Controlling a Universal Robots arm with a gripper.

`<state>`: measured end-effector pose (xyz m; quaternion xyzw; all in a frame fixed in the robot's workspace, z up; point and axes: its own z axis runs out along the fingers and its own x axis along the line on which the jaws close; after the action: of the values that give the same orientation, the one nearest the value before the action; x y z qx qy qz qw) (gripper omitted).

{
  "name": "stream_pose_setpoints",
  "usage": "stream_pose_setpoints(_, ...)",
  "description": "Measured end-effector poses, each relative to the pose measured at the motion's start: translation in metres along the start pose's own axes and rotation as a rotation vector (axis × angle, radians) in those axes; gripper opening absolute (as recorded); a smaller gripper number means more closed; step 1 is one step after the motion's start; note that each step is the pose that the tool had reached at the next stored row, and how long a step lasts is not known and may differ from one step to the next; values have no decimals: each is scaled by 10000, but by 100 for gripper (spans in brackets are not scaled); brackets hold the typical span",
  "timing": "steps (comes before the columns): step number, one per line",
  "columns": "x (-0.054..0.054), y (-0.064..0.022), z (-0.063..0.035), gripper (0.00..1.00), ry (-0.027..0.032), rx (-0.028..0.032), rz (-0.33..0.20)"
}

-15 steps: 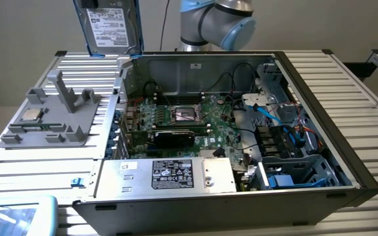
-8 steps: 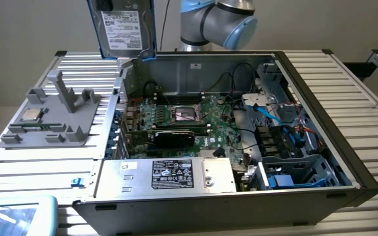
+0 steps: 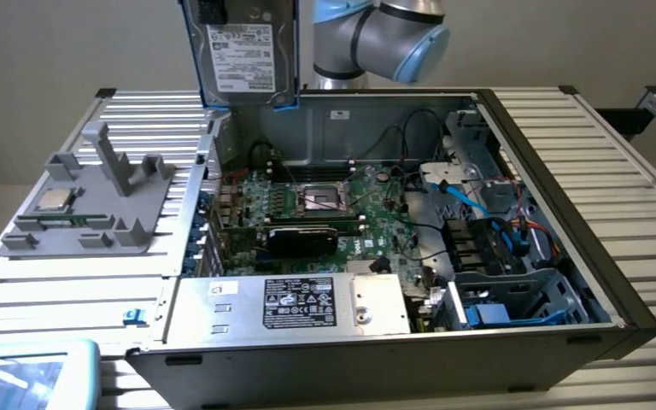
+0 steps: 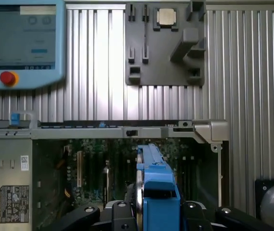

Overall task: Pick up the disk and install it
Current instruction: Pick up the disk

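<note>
The disk [image 3: 243, 55], a grey metal drive with a white barcode label and a blue carrier frame, hangs upright in the air above the back left corner of the open computer case [image 3: 597, 256]. In the wrist view the disk [image 4: 157, 180] appears edge-on, its blue frame running down between the black fingers [image 4: 120, 217] on either side. My gripper [image 4: 158, 214] is shut on the disk, high over the motherboard [image 3: 317, 205].
A grey fixture [image 3: 100, 205] with a square CPU chip [image 3: 55, 199] lies on the slatted table at the exterior view's left. A silver box [image 3: 294, 303] with a black label fills the case's front. A metal drive cage [image 3: 522, 299] and cables sit at its right. A blue-edged pendant [image 3: 20, 376] lies front left.
</note>
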<state>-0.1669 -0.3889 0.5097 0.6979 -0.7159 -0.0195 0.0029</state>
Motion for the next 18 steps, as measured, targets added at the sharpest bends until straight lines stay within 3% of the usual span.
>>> stream_pose_setpoints(18, 285, -705, -45, 37, -27, 0, -1)
